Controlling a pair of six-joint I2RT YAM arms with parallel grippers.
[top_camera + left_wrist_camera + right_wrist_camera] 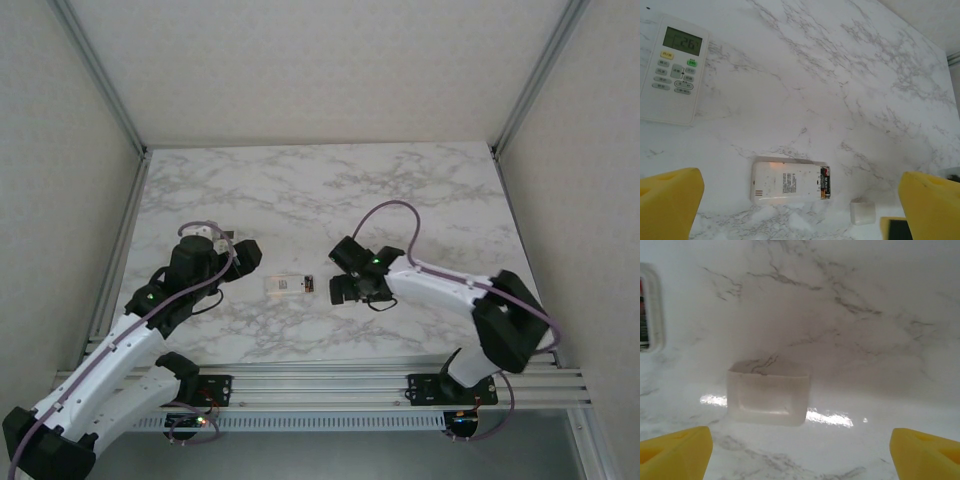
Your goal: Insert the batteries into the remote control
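Observation:
A white remote control (787, 182) lies face down on the marble table, also seen in the top view (289, 286). Its battery bay at the right end is uncovered. Dark, copper-tipped batteries (826, 182) sit inside the bay. A small white battery cover (768, 399) lies loose on the table just right of the remote (647, 307); the left wrist view shows the cover (862, 212) too. My right gripper (800, 462) is open, close to the cover, with nothing between its fingers. My left gripper (800, 220) is open to the left of the remote, holding nothing.
A second white remote (672, 70) with a lit display lies face up beyond the first one. The two grippers (247, 257) (338, 281) flank the face-down remote. Metal frame rails run along the table's edges (130, 225).

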